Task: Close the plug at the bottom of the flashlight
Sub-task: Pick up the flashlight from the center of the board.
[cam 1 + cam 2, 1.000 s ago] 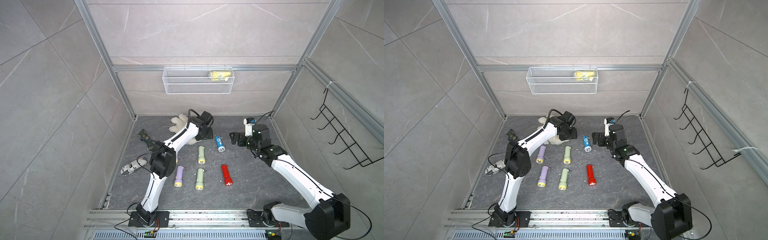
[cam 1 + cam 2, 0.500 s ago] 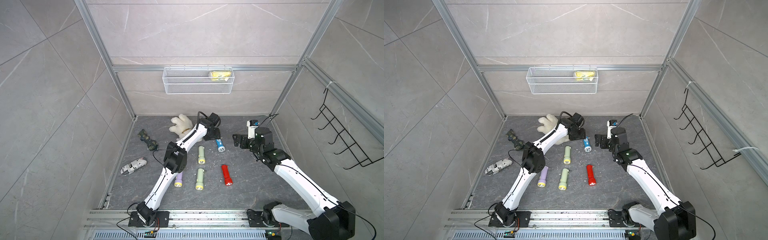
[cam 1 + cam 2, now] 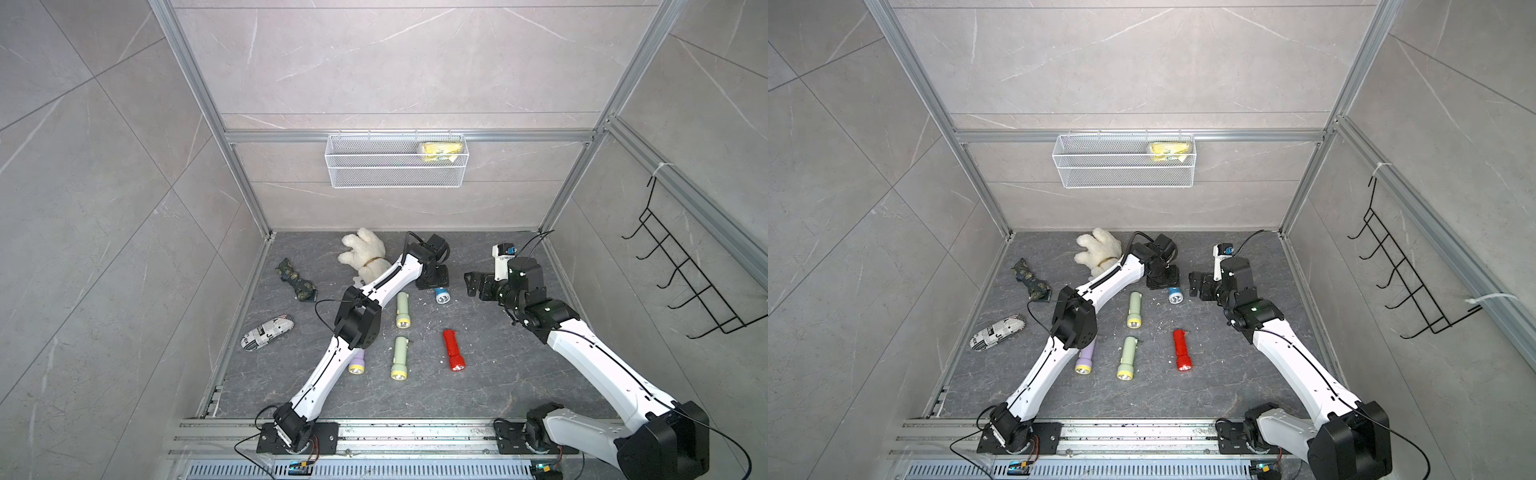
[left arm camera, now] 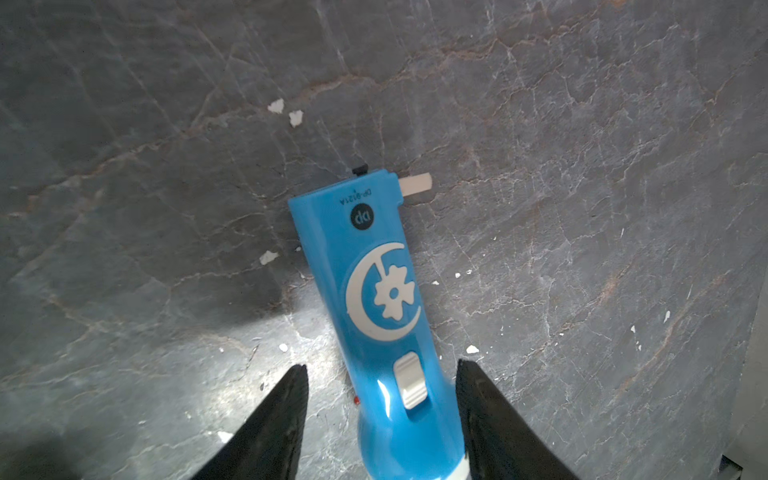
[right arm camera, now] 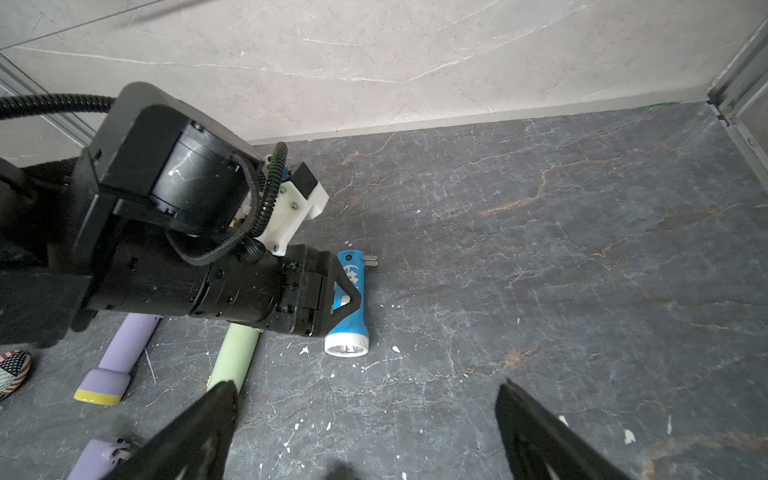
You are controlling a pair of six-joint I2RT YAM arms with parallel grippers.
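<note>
Plug (image 4: 415,185): out, not shut, at flashlight (image 4: 380,291) end far from fingers (image 4: 282,415) | left gripper (image 4: 381,365): part open, flashlight between fingers, gap on one side, no hold yet | right gripper (image 5: 366,385): wide open, empty, flashlight ahead | to do: grab, push plug in

The desk (image 3: 498,374) is a dark grey slab veined like marble, strewn with white flecks (image 4: 284,109). Toward the back lies a blue flashlight (image 3: 442,296), lens facing the front, its plug (image 4: 415,185) sticking out at the base. Two green flashlights (image 3: 402,309) (image 3: 400,357) lie one behind the other. A red flashlight (image 3: 453,350) lies right of the nearer one and a purple flashlight (image 3: 357,362) lies left, partly hidden. A plush toy (image 3: 363,253), camo pouch (image 3: 296,279) and newsprint pouch (image 3: 268,331) lie along the left side.
</note>
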